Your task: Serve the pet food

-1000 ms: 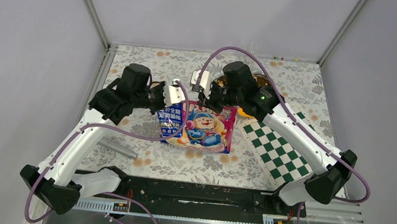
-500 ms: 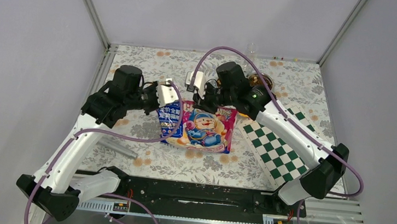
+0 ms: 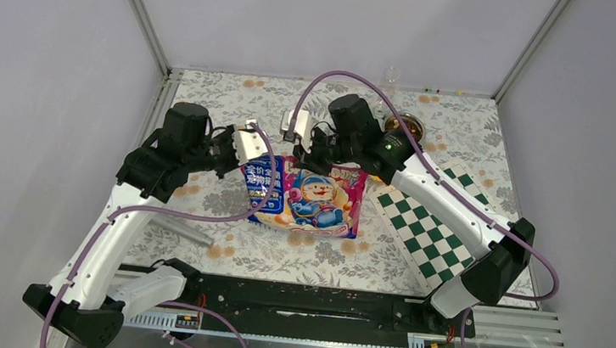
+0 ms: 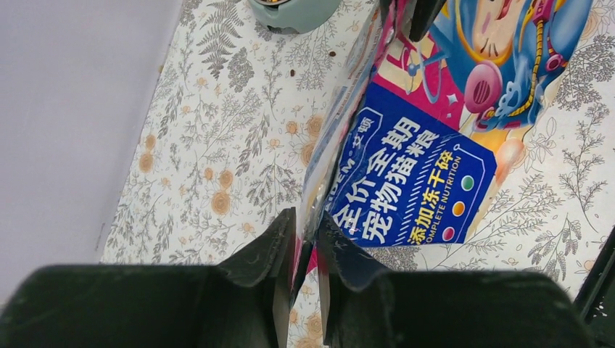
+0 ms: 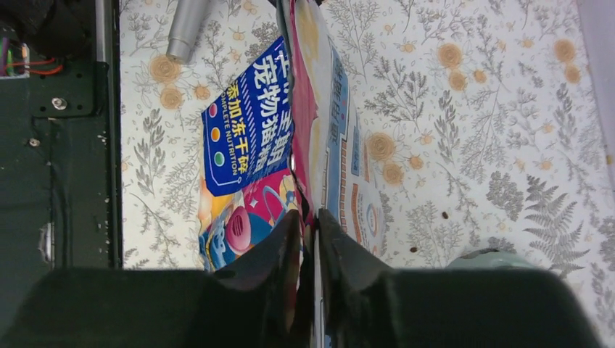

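Observation:
The glossy blue, white and magenta bag stands on the floral table, and both grippers hold its top edge. My left gripper is shut on the bag's top left corner. My right gripper is shut on the top edge further right. The bag's blue panel shows in the left wrist view and the right wrist view. Of the pet food, only a few loose brown pellets lie on the cloth near a pale green bowl; pellets also show in the right wrist view. No heap is visible.
A round bowl with brown contents and a clear glass stand at the back right. A green-white checkered mat lies on the right. A metal cylinder lies at the front left, also in the right wrist view. The pale bowl sits behind the bag.
Both grippers have moved a little to the left while holding the bag's top edge. The right arm has uncovered more of the bowl at the back right.

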